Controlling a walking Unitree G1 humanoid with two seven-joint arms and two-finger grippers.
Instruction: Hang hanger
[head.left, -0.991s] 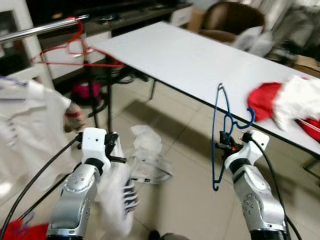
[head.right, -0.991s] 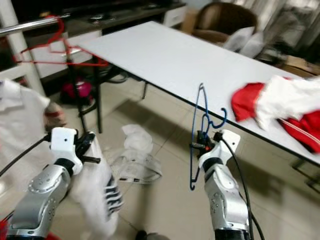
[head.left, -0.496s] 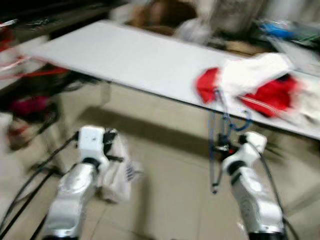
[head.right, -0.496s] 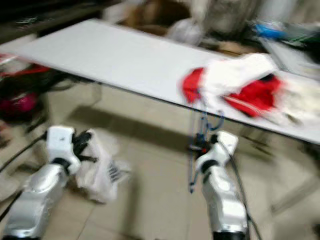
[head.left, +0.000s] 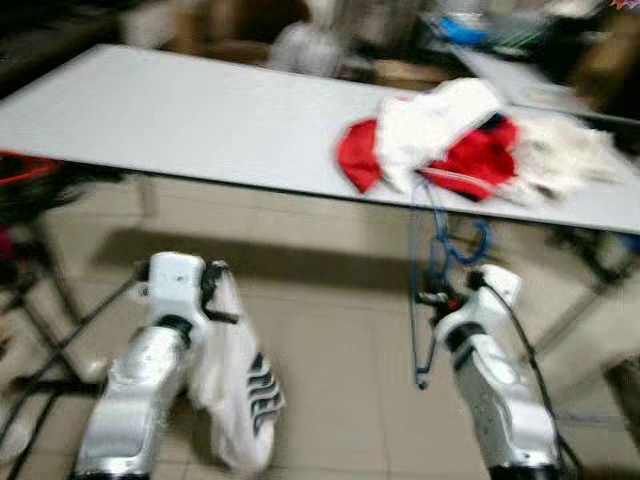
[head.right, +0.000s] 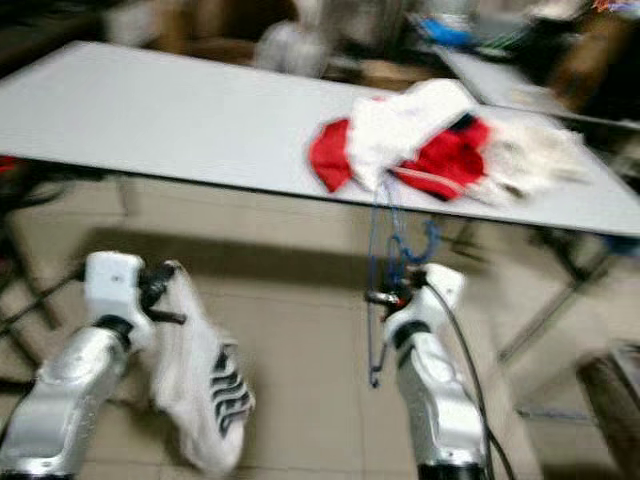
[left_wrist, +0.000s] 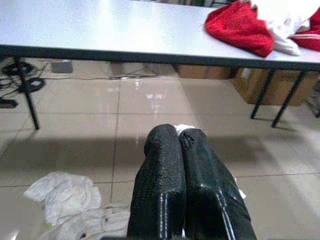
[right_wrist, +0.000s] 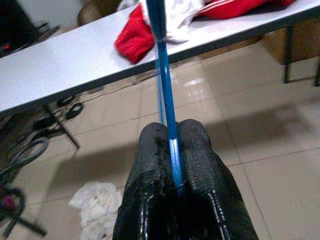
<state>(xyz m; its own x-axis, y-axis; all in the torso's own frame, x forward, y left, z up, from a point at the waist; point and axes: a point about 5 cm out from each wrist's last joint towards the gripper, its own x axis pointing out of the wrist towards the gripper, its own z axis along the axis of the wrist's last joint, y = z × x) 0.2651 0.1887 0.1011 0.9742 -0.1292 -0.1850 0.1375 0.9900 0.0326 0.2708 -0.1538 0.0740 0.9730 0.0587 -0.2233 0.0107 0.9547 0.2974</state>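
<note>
A long white counter (head.left: 200, 120) spans the head view, with a heap of red and white clothes (head.left: 450, 145) at about 1 o'clock (blurred). On the tiled floor (left_wrist: 150, 100) lies a crumpled white cloth (left_wrist: 65, 192). The right hand (right_wrist: 172, 145) is clenched on a blue hanger (head.left: 430, 270), held upright just before the counter edge, at 4 o'clock. The left hand (left_wrist: 180, 145) pinches a white garment with dark stripes (head.left: 240, 385), dangling at 7 o'clock.

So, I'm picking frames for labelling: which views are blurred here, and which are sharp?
Both eye views are motion-blurred: the table edge and the clothes pile smear. Left wrist view is sharp, with floor glare; right wrist view is crisp on the blue hanger between the fingers.
</note>
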